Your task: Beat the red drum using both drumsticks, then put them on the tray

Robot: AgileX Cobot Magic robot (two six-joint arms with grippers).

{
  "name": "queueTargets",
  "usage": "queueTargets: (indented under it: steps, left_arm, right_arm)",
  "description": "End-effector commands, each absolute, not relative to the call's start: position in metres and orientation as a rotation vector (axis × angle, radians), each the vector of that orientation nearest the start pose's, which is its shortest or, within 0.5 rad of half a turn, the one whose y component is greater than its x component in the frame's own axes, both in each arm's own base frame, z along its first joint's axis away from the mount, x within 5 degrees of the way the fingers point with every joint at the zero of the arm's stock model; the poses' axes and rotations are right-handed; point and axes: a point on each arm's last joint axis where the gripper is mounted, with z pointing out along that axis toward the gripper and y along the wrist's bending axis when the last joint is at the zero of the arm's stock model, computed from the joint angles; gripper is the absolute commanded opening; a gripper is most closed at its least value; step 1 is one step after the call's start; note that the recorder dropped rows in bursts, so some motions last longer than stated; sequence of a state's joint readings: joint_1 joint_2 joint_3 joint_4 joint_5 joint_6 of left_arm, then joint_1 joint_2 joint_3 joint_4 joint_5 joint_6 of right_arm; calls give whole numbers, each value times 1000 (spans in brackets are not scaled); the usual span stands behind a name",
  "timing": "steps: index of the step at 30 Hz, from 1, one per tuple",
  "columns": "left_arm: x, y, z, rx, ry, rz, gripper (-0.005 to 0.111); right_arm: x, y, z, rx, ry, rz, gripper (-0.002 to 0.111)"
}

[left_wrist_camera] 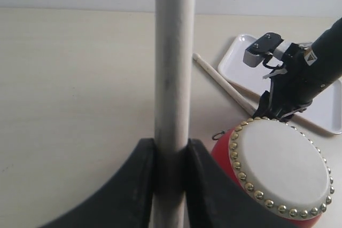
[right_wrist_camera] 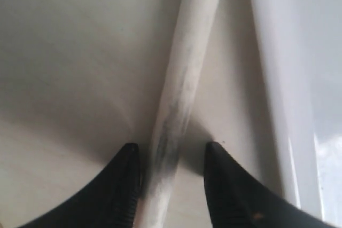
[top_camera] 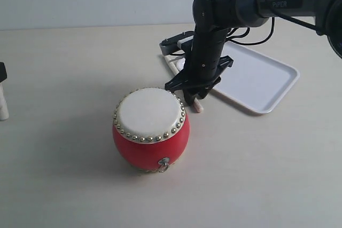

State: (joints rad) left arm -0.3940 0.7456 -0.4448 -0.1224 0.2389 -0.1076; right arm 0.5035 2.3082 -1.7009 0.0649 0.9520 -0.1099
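Observation:
The red drum (top_camera: 150,132) stands upright mid-table, cream skin up. At the far left edge my left gripper (top_camera: 2,76) is shut on one drumstick (top_camera: 3,105); in the left wrist view that drumstick (left_wrist_camera: 173,78) is clamped between the jaws (left_wrist_camera: 171,153). The other drumstick (top_camera: 199,107) lies on the table between the drum and the white tray (top_camera: 267,78). My right gripper (top_camera: 193,100) is down over it, open. In the right wrist view this drumstick (right_wrist_camera: 184,78) sits between the jaws (right_wrist_camera: 171,158), against one finger and with a gap to the other.
The tray's rim (right_wrist_camera: 267,78) runs close beside the lying drumstick. In the left wrist view the drum (left_wrist_camera: 278,177) is just in front of the right arm (left_wrist_camera: 299,84), and the lying drumstick (left_wrist_camera: 222,85) runs alongside the tray (left_wrist_camera: 235,57).

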Motion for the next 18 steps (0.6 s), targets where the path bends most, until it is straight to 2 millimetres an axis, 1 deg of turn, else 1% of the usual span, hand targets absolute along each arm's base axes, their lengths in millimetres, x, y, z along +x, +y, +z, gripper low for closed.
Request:
queueTargets:
  steps: [1,2,3,4,5,7,8,10,12,14,15,18]
  left_arm:
    - [138,-61,272,187,2030,-429,0]
    - [138,-61,272,187,2029,-430,0]
    - [138,-61,272,186,2026,-430,0]
    - [138,-61,272,186,2024,-430,0]
    - [138,-61,272,186,2024,-430,0]
    - [138,-61,272,186,2024,-430,0]
    - [138,-61,272,186,2024,-430,0]
    - [138,-61,272,160,2028,-447,0]
    - [138,-61,273,130,2041,-466,0]
    - [137,-61,275,130,2074,-465,0]
    - [139,-61,276,117,2115,-463,0]
    - [147,-64,279,149,2256,-419,0]
  right_arm:
    - [396,224,106,-863,2946,111,32]
    - [396,224,106,-864,2948,110,28]
    - [396,224,106,-861,2953,109,21]
    - [395,224,106,-858,2956,109,17]
    - [395,224,106,-835,2966,109,9]
    - [396,224,106,-835,2964,110,0]
    - [395,224,108,-832,2962,114,0]
    - [397,225,118,-826,2931,120,0]
    - [398,223,145,-828,2857,107,0]
    - [399,220,177,-838,2784,73,0]
    - [397,218,196,-846,2739,59,0]
    - [384,211,240,-854,2669,80,0]
